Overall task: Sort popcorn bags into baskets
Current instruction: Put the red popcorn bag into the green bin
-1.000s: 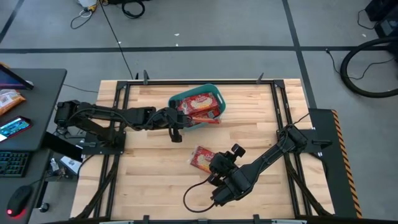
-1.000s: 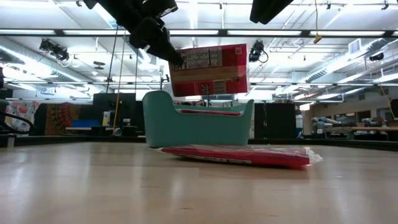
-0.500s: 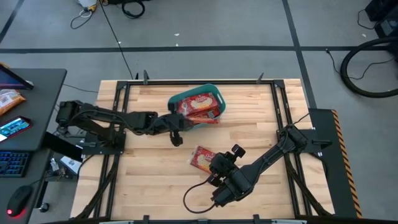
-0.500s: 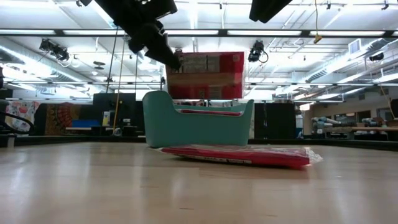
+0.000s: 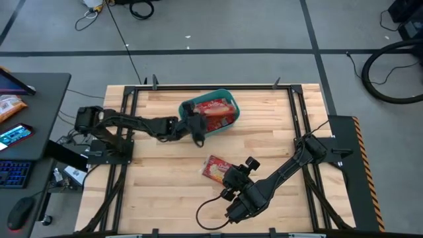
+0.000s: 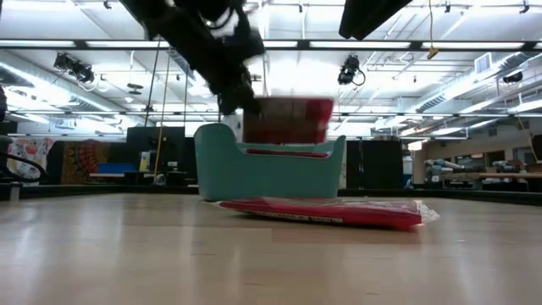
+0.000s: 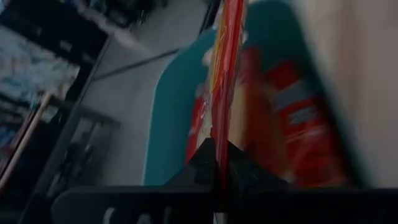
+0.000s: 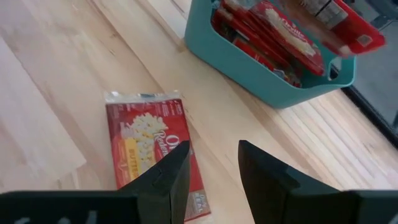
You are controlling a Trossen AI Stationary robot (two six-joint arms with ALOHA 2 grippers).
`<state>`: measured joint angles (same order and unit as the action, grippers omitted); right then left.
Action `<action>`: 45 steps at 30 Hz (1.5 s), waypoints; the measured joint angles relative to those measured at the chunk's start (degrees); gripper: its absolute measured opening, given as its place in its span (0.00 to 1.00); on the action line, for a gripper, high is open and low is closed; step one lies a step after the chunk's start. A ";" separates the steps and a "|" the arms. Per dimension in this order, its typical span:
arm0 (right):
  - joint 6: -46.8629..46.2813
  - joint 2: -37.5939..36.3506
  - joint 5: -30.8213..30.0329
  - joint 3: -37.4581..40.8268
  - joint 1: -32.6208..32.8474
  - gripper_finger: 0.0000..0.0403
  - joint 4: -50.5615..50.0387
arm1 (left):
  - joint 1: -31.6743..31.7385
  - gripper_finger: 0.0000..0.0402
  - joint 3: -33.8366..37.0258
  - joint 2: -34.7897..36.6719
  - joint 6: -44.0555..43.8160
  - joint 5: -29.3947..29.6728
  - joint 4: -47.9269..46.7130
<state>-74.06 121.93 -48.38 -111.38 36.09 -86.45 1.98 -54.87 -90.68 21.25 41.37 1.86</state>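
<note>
Popcorn bags, high view first: several already piled in the teal basket (image 5: 210, 114), one more pinched edge-on in the left gripper (image 5: 195, 125) right over the basket, and one loose bag (image 5: 215, 168) flat on the wooden table (image 5: 158, 178) just ahead of the right gripper (image 5: 232, 180). No other bags spotted on the table here, so, as a judgement, nearly finished: one drop in progress, one pick-up left.

Low view: held bag (image 6: 286, 120) hung just above the basket (image 6: 269, 171), lower edge about level with the rim, left gripper (image 6: 239, 100) clamped on its corner. Loose bag (image 6: 326, 211) lay flat in front of the basket, untouched.

Left wrist view: held bag (image 7: 225, 74) seen edge-on, running straight out from the shut fingertips, basket (image 7: 166, 118) directly beyond with other red bags (image 7: 292, 118) inside.

Right wrist view: right gripper (image 8: 211, 163) stood partly open, holding nothing, hovering over the near end of the loose bag (image 8: 152, 143); filled basket (image 8: 267, 74) farther ahead.
</note>
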 joint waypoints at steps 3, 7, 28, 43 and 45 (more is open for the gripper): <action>0.17 0.03 0.04 0.77 0.00 0.35 1.47 | 3.06 0.02 0.00 -1.63 -0.76 -0.57 -0.27; 0.57 0.00 0.00 0.75 0.00 0.35 1.62 | 6.12 0.05 0.00 -2.79 -0.88 -1.64 -0.39; 1.15 -0.04 5.20 -0.04 -1.61 0.35 3.14 | 3.58 0.47 8.05 11.67 -5.44 -24.94 0.69; 11.57 0.65 14.17 0.35 -5.43 0.35 15.80 | -3.25 0.43 22.62 31.13 -10.38 -25.16 2.67; 13.34 0.94 15.44 0.58 -6.12 0.35 17.08 | -4.02 0.43 23.95 33.02 -10.96 -25.00 3.44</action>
<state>-60.71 122.87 -32.94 -110.80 29.97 -69.37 -2.04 -30.93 -57.66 10.29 16.37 5.30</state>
